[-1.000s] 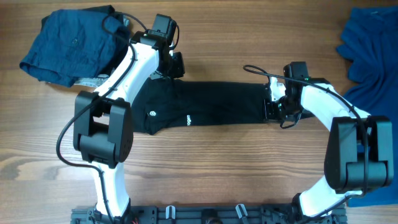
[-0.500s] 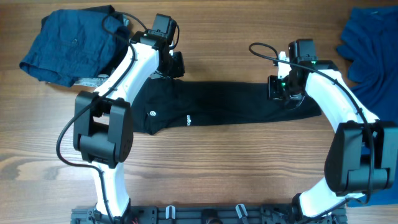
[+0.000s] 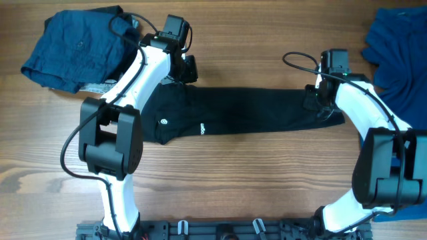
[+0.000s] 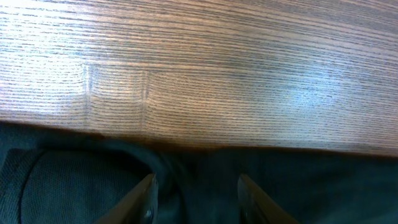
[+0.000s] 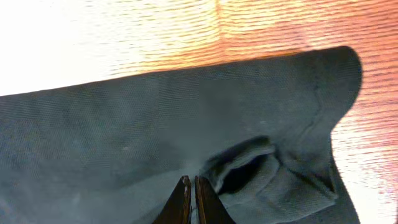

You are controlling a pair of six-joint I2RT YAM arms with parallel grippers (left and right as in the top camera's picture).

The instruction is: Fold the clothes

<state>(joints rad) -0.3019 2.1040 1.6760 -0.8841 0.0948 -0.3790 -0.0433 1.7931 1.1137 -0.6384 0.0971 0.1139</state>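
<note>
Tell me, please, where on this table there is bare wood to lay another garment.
The widest free patch is the table strip below the black shirt, between the left arm and right arm. Another lies above the shirt, up to the far edge. Crowded: top left around the dark blue garment, right edge by the royal blue garment.

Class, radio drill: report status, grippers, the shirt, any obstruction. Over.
Left gripper open above black shirt, back edge. Right gripper shut on its other end. Shirt folded in a long strip, rumpled at its ends. Dark blue garment, royal blue garment at corners; nothing blocking.
</note>
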